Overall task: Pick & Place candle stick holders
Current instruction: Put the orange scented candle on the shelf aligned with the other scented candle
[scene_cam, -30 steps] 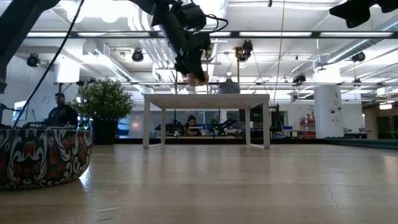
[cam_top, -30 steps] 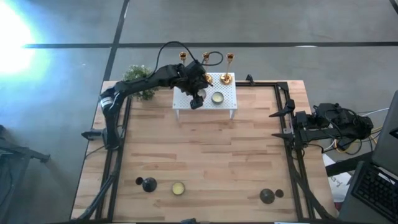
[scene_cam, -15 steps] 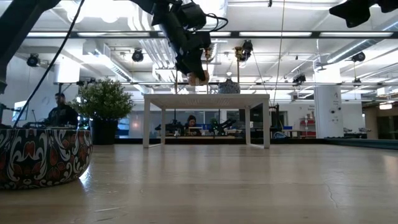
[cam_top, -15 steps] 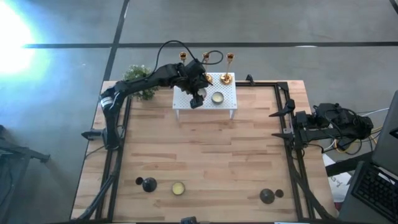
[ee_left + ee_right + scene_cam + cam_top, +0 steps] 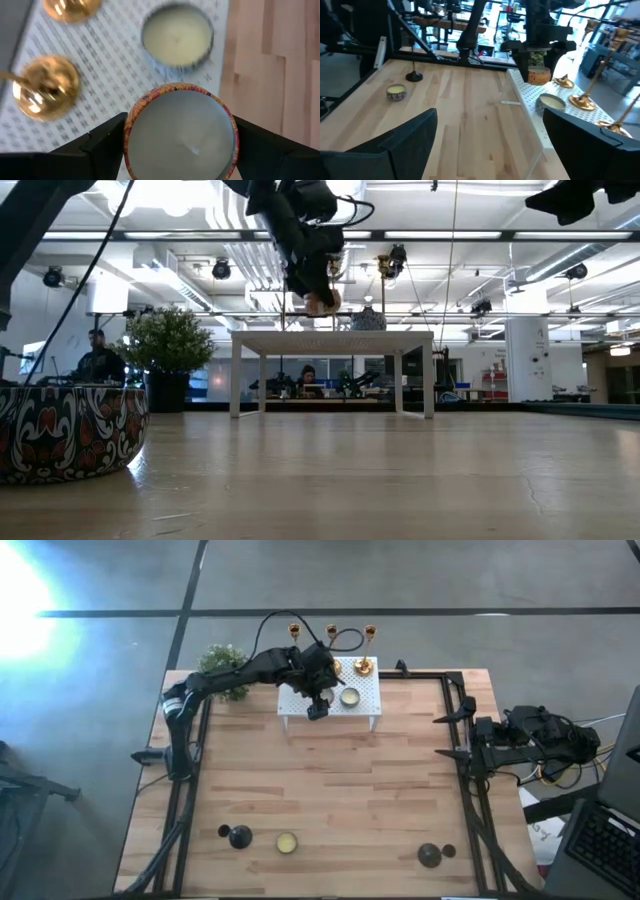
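Note:
My left gripper (image 5: 317, 707) hangs over the near part of the white perforated rack (image 5: 365, 700), shut on a low round candle tin with an orange patterned rim (image 5: 180, 132). Three slim gold candlesticks (image 5: 363, 666) stand by their round bases on the rack's far side; two of the bases (image 5: 46, 92) show in the left wrist view. Two black dome-based holders (image 5: 240, 836) (image 5: 430, 856) stand on the table near its front edge. My right gripper (image 5: 450, 737) waits open and empty at the table's right edge. My left gripper pinches the tin's round side wall (image 5: 131, 131) between its two fingers (image 5: 107, 137), one on each opposite side. The fingers point down from above. The tin hangs level with its cream top up, lifted clear above the rack (image 5: 318, 303).
A second cream-filled tin (image 5: 349, 696) sits on the rack just to the right of the held one. A third tin (image 5: 286, 843) lies near the front edge, by the left black holder. A green plant (image 5: 225, 670) stands at the far left corner. Bare wood lies mid-table (image 5: 330, 790).
My left gripper has moved a little toward the table's near edge with the tin, which stays level and clear of the rack.

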You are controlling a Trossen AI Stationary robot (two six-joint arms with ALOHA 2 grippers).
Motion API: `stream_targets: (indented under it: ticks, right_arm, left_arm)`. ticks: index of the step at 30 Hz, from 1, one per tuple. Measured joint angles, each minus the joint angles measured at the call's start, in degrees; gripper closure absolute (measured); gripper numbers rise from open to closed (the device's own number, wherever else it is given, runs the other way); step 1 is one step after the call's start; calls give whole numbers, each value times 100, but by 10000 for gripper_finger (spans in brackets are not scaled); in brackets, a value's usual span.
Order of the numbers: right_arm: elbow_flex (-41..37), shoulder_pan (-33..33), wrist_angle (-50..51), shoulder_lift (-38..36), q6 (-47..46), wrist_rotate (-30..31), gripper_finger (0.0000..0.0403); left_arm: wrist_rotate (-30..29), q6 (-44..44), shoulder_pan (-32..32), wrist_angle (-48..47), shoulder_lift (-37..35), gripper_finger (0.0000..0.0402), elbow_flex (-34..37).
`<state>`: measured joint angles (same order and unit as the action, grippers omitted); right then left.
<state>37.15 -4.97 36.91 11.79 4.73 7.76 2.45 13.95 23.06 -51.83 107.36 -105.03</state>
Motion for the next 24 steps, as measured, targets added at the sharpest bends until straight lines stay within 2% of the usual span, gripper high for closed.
stream_targets:
  ticks: [5,13,24]
  right_arm:
    - [0,0,-148,-2,-8,83,44]
    - [0,0,-170,0,-197,121,44]
    - [0,0,-74,-2,-139,119,44]
  left_arm:
    - [-154,-312,63,-285,278,99,-496]
    - [-505,-4,0,-1234,953,99,-1107]
    - [-529,46,142,-1135,1084,99,-1397]
